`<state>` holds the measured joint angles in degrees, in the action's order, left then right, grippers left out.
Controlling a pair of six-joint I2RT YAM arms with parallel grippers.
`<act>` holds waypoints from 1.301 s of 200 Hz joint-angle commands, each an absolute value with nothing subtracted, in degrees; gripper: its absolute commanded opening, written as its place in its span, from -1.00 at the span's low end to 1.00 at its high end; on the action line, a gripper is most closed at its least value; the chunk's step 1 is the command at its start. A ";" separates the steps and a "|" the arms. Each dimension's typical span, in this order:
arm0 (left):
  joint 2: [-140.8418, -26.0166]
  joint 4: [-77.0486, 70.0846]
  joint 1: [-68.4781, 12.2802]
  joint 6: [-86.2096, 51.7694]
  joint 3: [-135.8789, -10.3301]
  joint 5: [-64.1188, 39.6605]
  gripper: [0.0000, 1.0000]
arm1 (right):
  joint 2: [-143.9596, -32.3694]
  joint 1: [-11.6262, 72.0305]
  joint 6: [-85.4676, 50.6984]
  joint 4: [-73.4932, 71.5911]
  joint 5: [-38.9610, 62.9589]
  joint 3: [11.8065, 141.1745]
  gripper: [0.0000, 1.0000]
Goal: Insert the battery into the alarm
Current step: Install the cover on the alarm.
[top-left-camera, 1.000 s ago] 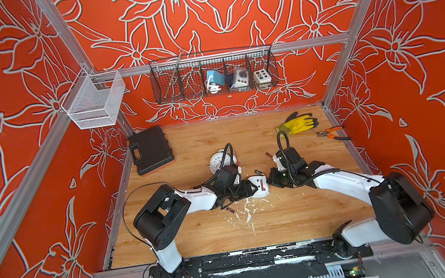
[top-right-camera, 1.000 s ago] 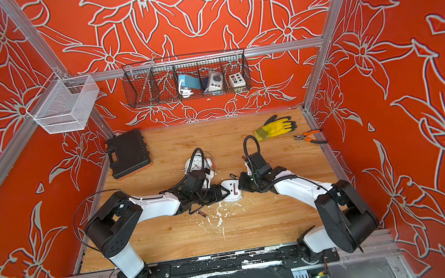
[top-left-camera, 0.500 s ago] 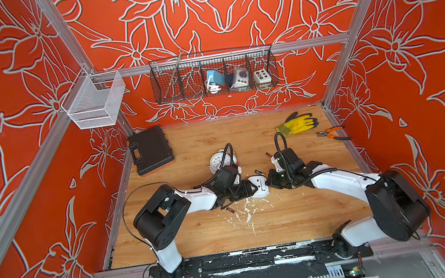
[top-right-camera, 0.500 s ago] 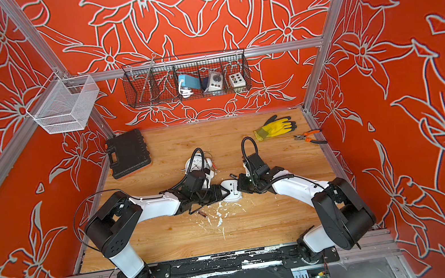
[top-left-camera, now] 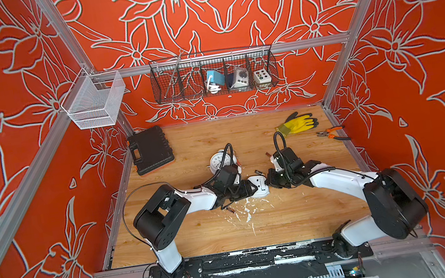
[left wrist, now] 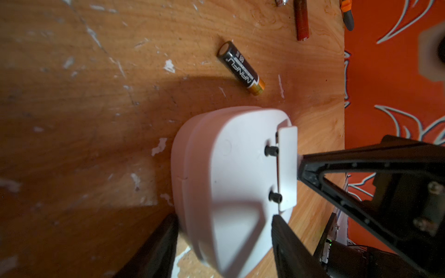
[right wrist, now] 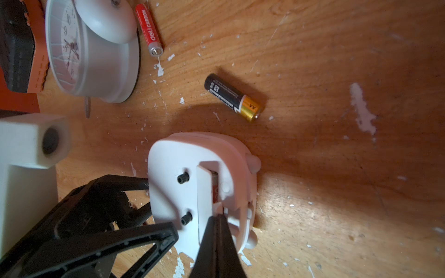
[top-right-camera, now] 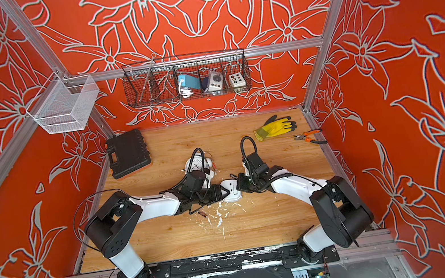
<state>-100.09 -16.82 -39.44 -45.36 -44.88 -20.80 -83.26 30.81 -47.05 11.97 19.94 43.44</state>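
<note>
The left gripper [left wrist: 224, 227] holds the alarm [right wrist: 183, 156] by its sides; the right gripper [right wrist: 216, 217], pinched shut, touches the alarm's back cover [right wrist: 203, 197]. A black-and-gold battery [right wrist: 232, 97] lies loose just beside the alarm.

Count stands: alarm clock [top-left-camera: 258, 185] [top-left-camera: 220, 161], two; loose battery [right wrist: 232, 97] [right wrist: 149, 31] [top-left-camera: 229, 210] [top-left-camera: 267, 154], at least four; glove [top-left-camera: 298, 123], one; pliers [top-left-camera: 332, 133], one; case [top-left-camera: 151, 150], one; wire basket [top-left-camera: 90, 105] [top-left-camera: 169, 88], two.

Matt white plastic alarm [left wrist: 224, 183], glossy-wrapped battery [left wrist: 240, 68] (metal end cap), scuffed wooden table [left wrist: 72, 108], flecked with white
</note>
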 commanded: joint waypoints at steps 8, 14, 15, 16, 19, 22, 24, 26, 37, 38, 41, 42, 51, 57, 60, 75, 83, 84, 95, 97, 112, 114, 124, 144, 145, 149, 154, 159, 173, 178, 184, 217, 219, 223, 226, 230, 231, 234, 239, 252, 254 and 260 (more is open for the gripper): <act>-100.90 -14.92 -39.71 -45.00 -44.10 -19.77 0.21 | -82.20 31.64 -46.52 15.34 18.71 45.09 -1.00; -100.81 -14.94 -39.64 -45.00 -44.05 -19.76 0.21 | -82.05 31.76 -46.37 15.88 18.43 45.30 -1.00; -100.86 -14.94 -39.68 -45.00 -44.09 -19.72 0.21 | -82.03 31.79 -46.34 15.94 18.35 45.32 -1.00; -100.83 -14.94 -39.71 -45.00 -44.10 -19.71 0.21 | -82.01 31.76 -46.33 16.01 18.27 45.34 -1.00; -100.81 -14.94 -39.65 -45.00 -44.09 -19.77 0.21 | -81.96 31.88 -46.25 16.25 18.20 45.42 -1.00; -100.81 -15.02 -39.69 -45.00 -44.05 -19.71 0.21 | -81.95 31.83 -46.19 16.41 18.12 45.52 -1.00; -100.81 -15.03 -39.67 -45.00 -44.10 -19.76 0.21 | -82.01 31.89 -46.09 16.50 18.06 45.66 -1.00; -100.81 -15.03 -39.67 -45.00 -44.09 -19.71 0.21 | -82.03 31.88 -46.09 16.69 18.03 45.71 -1.00; -100.83 -15.10 -39.66 -45.13 -44.11 -19.76 0.21 | -82.38 31.98 -45.92 17.28 17.93 46.11 -1.00; -100.82 -15.11 -39.65 -45.11 -44.11 -19.77 0.21 | -82.37 31.98 -45.90 17.34 17.93 46.08 -1.00; -100.81 -15.18 -39.64 -45.10 -44.08 -19.77 0.21 | -82.51 31.98 -45.88 17.41 17.89 46.14 -1.00; -100.81 -15.19 -39.64 -45.09 -44.10 -19.82 0.21 | -82.56 31.94 -45.88 17.45 17.86 46.23 -1.00; -100.77 -15.20 -39.64 -45.14 -44.05 -19.79 0.21 | -82.79 31.99 -45.89 17.82 17.75 46.43 -1.00; -100.72 -15.21 -39.63 -45.20 -44.06 -19.78 0.21 | -82.96 32.16 -45.85 17.89 17.67 46.56 -1.00; -100.72 -15.21 -39.68 -45.11 -44.07 -19.75 0.21 | -82.97 32.18 -45.85 18.00 17.62 46.60 -1.00; -100.63 -15.29 -39.64 -45.18 -43.91 -19.70 0.21 | -83.31 32.45 -45.73 18.28 17.31 46.80 -1.00; -100.55 -15.38 -39.64 -45.18 -43.92 -19.72 0.21 | -83.62 32.48 -45.79 18.54 17.27 47.01 -1.00; -100.55 -15.38 -39.64 -45.18 -43.93 -19.71 0.21 | -83.65 32.50 -45.75 18.54 17.25 47.01 -1.00; -100.60 -15.62 -39.69 -45.22 -43.80 -19.72 0.21 | -83.97 32.61 -45.75 18.78 17.20 47.16 -1.00; -100.63 -15.59 -39.65 -45.23 -43.84 -19.81 0.21 | -84.01 32.65 -45.71 18.80 17.22 47.19 -1.00; -100.75 -15.82 -39.67 -45.21 -43.85 -19.83 0.21 | -84.28 32.89 -45.94 18.75 17.23 47.46 -1.00; -100.73 -15.86 -39.67 -45.29 -43.79 -19.81 0.21 | -84.28 32.88 -45.92 18.75 17.20 47.48 -1.00; -100.72 -15.99 -39.67 -45.29 -43.82 -19.91 0.21 | -84.42 33.08 -46.07 18.52 17.13 47.55 -1.00; -100.88 -16.17 -39.69 -45.26 -43.83 -20.06 0.21 | -84.84 33.14 -46.06 18.32 16.93 47.81 -1.00; -100.84 -16.17 -39.66 -45.26 -43.84 -20.05 0.21 | -84.87 33.14 -46.10 18.30 16.90 47.81 -1.00; -100.81 -16.18 -39.67 -45.26 -43.76 -20.08 0.21 | -84.98 33.15 -46.30 18.12 16.95 47.81 -1.00; -100.81 -16.17 -39.65 -45.26 -43.83 -20.07 0.21 | -84.98 33.17 -46.51 17.87 16.92 47.76 -1.00; -100.81 -16.17 -39.69 -45.26 -43.85 -20.04 0.21 | -84.94 33.14 -46.70 17.49 16.88 47.57 -1.00; -100.81 -16.17 -39.65 -45.18 -43.81 -20.05 0.20 | -85.01 33.23 -47.09 16.68 16.85 47.29 -1.00; -100.78 -16.16 -39.68 -45.18 -43.78 -20.05 0.20 | -85.07 33.26 -46.98 16.76 16.78 47.38 -1.00; -100.75 -16.09 -39.64 -45.19 -43.84 -20.06 0.20 | -85.31 33.23 -46.82 17.02 16.73 47.54 -1.00; -100.73 -16.08 -39.67 -45.18 -43.81 -19.95 0.20 | -85.60 33.24 -46.42 17.00 16.40 47.89 -1.00; -100.77 -16.08 -39.65 -45.18 -43.74 -19.95 0.20 | -85.60 33.23 -46.37 17.06 16.36 47.96 -1.00; -100.77 -16.08 -39.65 -45.18 -43.73 -19.96 0.20 | -85.53 33.27 -46.24 17.18 16.18 48.11 -1.00; -100.75 -16.08 -39.65 -45.18 -43.70 -19.93 0.21 | -85.60 33.26 -46.21 17.30 16.04 48.25 -1.00; -100.72 -16.04 -39.65 -45.18 -43.73 -19.87 0.20 | -85.64 33.29 -45.99 17.49 15.95 48.42 -1.00; -100.77 -16.06 -39.69 -45.18 -43.75 -19.87 0.20 | -85.67 33.26 -45.94 17.49 15.93 48.42 -1.00; -100.73 -16.08 -39.66 -45.18 -43.72 -19.86 0.21 | -85.69 33.27 -45.96 17.56 15.83 48.51 -1.00; -100.73 -16.06 -39.70 -45.18 -43.71 -19.86 0.21 | -85.74 33.23 -45.79 17.72 15.82 48.64 -1.00; -100.72 -16.01 -39.66 -45.18 -43.73 -19.86 0.20 | -85.87 33.24 -45.37 17.93 15.65 49.01 -1.00; -100.68 -16.00 -39.67 -45.18 -43.76 -19.89 0.20 | -85.89 33.25 -45.31 18.04 15.58 49.01 -1.00; -100.81 -16.00 -39.64 -45.18 -43.74 -19.85 0.20 | -86.00 33.22 -45.14 18.18 15.43 49.17 -1.00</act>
<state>-100.09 -16.99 -39.44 -45.34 -44.86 -20.60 -85.03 32.58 -45.80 17.43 17.32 47.40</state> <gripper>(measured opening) 0.602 0.047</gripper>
